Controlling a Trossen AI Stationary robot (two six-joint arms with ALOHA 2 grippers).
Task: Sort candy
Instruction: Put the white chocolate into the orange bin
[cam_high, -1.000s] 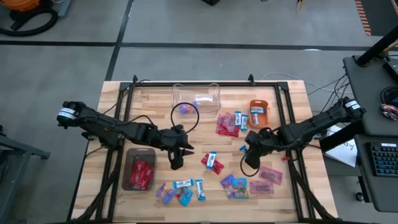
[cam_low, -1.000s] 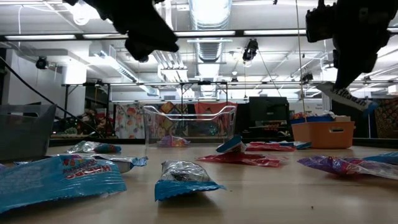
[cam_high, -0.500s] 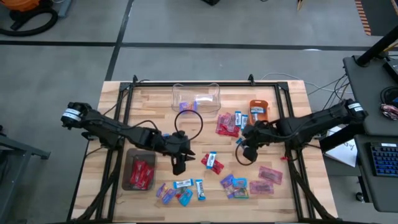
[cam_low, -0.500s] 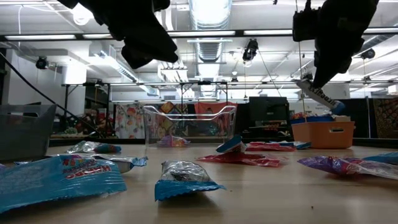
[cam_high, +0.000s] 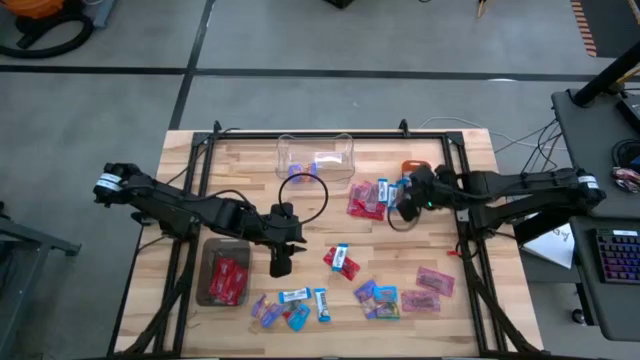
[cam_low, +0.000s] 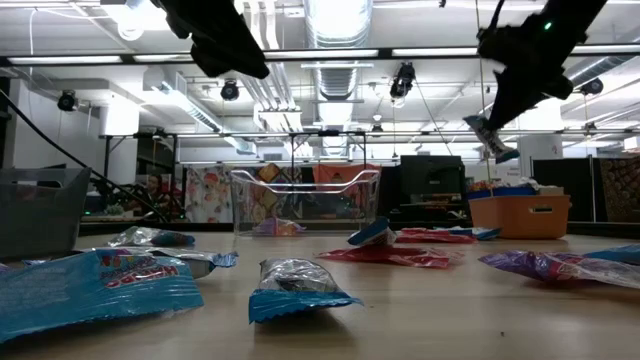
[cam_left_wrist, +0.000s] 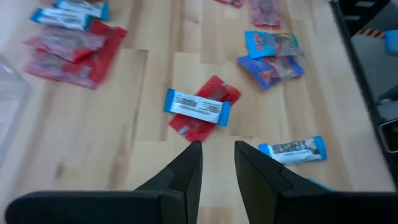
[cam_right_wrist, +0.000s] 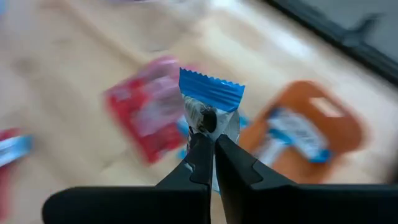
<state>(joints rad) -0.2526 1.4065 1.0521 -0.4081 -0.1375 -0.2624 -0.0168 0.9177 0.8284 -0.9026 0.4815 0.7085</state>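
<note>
The candy is light and thin, with shiny, crinkly wrappers that bend and slip, so a flat end of a packet looks like the best place to pinch. The right claw (cam_right_wrist: 208, 146) is squeezed shut on one blue-and-white candy (cam_right_wrist: 210, 102) — it holds the packet near the bottom, and the crimped blue end sticks up past the tips. This claw hangs up in the air above the bench (cam_high: 240, 165), close to the small orange bowl (cam_high: 414, 166), which already has blue-and-white packets in it. The bowl seems the likely place for this one, and since the packet is so light it may flutter or stick to the claw when let go. The left claw (cam_left_wrist: 217, 163) has its two fingers a little bit apart and nothing is between them. It hovers over the middle of the bench, and just ahead of its tips lies a red candy (cam_left_wrist: 205, 121) with a blue-and-white packet (cam_left_wrist: 197, 107) lying across it, touching it. More candy is spread around — a red pile (cam_high: 366, 201) near the right claw, a mixed bunch (cam_high: 291, 308) along the front edge, pink ones (cam_high: 428, 289) at the right, and red ones in a grey tray (cam_high: 207, 271). A clear box (cam_high: 316, 158) stands at the back.
</note>
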